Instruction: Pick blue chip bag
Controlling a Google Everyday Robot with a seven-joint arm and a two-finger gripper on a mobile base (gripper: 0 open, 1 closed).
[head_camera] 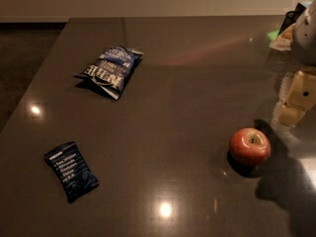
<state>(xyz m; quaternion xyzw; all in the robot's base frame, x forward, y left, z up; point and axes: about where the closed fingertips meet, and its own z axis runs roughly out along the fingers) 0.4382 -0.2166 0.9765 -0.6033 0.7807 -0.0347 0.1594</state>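
The blue chip bag point(109, 70), near the far left corner of the table point(187, 83), seems light, soft and slippery, best pinched across its puffy middle; the gripper point(295, 101) hangs by the right edge, and I cannot tell how open it is.

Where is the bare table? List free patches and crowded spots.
Widest free patch: the middle of the table, between the blue chip bag and the apple. Also free: the near edge between the bar wrapper and the apple, and the far edge behind the bag. Crowded: the right side, where the pincer sits beyond the apple, near far-corner clutter.
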